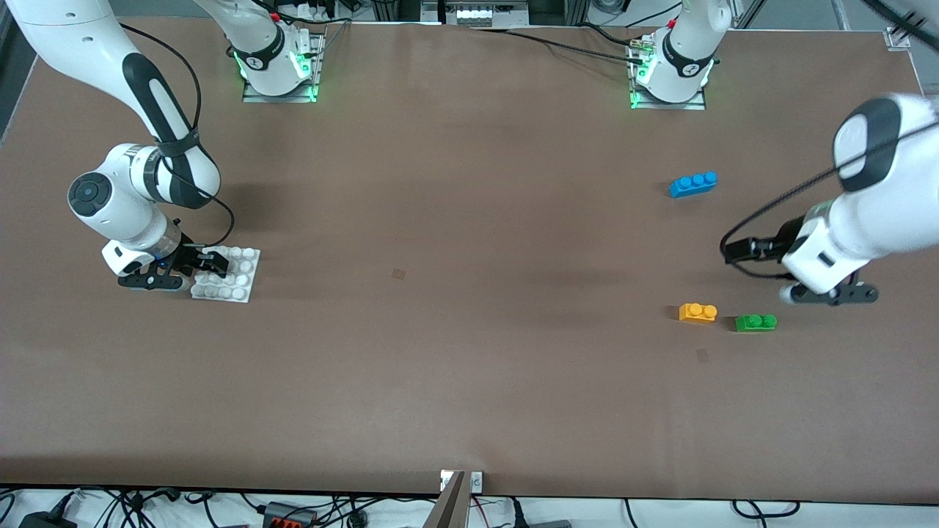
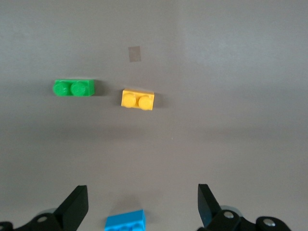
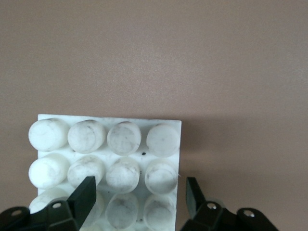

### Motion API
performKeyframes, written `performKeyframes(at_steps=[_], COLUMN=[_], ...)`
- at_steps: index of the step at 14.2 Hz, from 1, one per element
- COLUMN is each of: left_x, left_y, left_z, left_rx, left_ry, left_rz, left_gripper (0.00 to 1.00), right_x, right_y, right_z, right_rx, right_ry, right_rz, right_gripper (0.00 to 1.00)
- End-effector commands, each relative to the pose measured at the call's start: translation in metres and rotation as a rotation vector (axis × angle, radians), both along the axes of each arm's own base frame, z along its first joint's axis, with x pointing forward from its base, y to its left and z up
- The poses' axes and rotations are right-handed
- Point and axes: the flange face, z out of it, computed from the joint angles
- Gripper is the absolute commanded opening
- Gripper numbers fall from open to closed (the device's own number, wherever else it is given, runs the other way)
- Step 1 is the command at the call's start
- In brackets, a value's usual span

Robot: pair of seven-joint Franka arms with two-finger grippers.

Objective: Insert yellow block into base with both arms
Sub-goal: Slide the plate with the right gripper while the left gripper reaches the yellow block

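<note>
- yellow block point(image 1: 698, 312) lies flat on the surface point(image 1: 469, 293), studs up, toward the left arm's end; nothing holds it
- green brick point(image 1: 755, 323) just beside it, a small gap between, a touch nearer the front camera; the two sit almost in a row
- blue brick point(image 1: 693, 184) well apart from both, farther from the front camera, nearer the arm bases
- left gripper point(image 1: 832, 295) hangs in the air over bare surface beside the green brick; fingers point(image 2: 74, 208) spread wide, nothing between them; in the left wrist view yellow and green show ahead of the fingers, blue at the frame edge between them
- nothing lies on the yellow block or against it; the green brick is the only close neighbour
- small dark patch point(image 1: 703, 356) on the surface close to the yellow block, nearer the front camera; a second patch point(image 1: 398, 273) mid-surface
- base point(image 1: 233, 282) flat on the surface at the right arm's end, well apart from all three bricks; studs up, nothing inserted in it
- right gripper point(image 1: 192, 268) low at the base's edge; fingers point(image 3: 83, 198) straddle part of the stud grid, partly open; contact with the studs: cannot tell
- wide stretch of bare surface between base and bricks
</note>
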Motion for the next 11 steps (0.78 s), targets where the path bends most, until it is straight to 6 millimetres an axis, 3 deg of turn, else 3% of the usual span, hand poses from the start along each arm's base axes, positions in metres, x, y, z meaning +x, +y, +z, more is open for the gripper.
performKeyframes(at_steps=[1,2,4,11], left_x=[0.023,0.029,0.032,0.036], left_y=[-0.005,-0.005,-0.004,-0.004], left_z=[-0.029,-0.046,-0.057,-0.044], left_rx=[-0.026,-0.03,-0.029,-0.03], left_ry=[-0.02,-0.025,-0.02,-0.042], left_rz=[-0.001,0.006,0.009,0.004], left_gripper=[1.0,1.0,1.0,1.0], right_x=[-0.003,-0.004,-0.005,-0.01], right_y=[-0.005,-0.005,-0.005,0.007], right_z=[-0.004,-0.005,-0.01,-0.031], right_rx=[-0.001,-0.001,0.0,0.004], right_ry=[0.003,0.008,0.017,0.054], right_rz=[0.003,0.002,0.002,0.026], right_gripper=[0.64,0.6,0.56,0.57])
